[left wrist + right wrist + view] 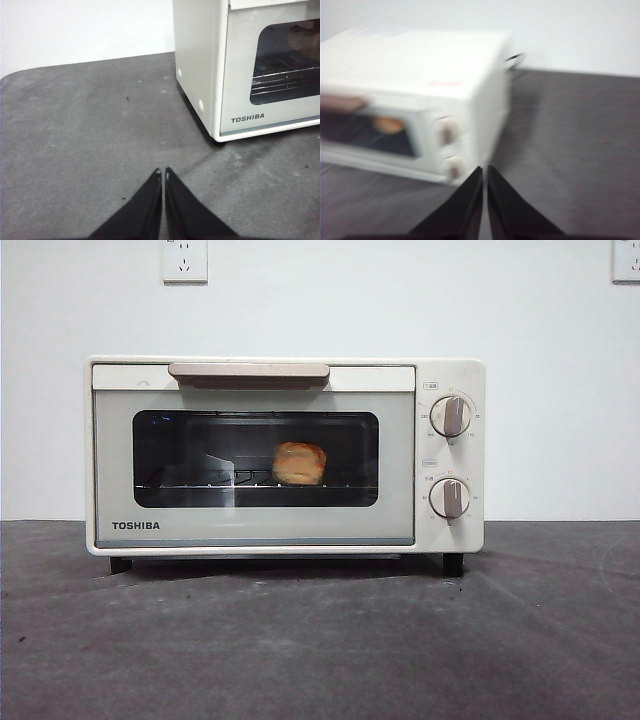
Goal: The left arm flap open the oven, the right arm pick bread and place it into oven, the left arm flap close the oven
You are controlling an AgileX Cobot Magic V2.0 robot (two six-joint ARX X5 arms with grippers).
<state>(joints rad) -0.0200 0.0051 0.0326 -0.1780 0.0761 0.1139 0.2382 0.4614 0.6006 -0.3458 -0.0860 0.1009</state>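
The oven [285, 455] stands on the grey table [320, 640] with its door shut, the handle [249, 371] up against the top edge, and the bread [299, 463] sits on the wire rack [255, 486] inside, showing through the glass. Judged from that, every step of the task looks done. The left gripper [163, 173] hangs low over bare table off the oven's near corner, jaws pressed together and empty. The right gripper [484, 170] is out on the knob side, also empty with its jaws together; its picture is smeared, which suggests that arm is moving. Little is left to go wrong, and the risks are small ones. The moving right arm could clip the oven's side or the two knobs [450, 456] and shove the whole box. The left gripper rides close to the table and could scrape it on the way out. Whether the door is fully latched cannot be read from here; a door only resting shut could sag open if the oven gets bumped
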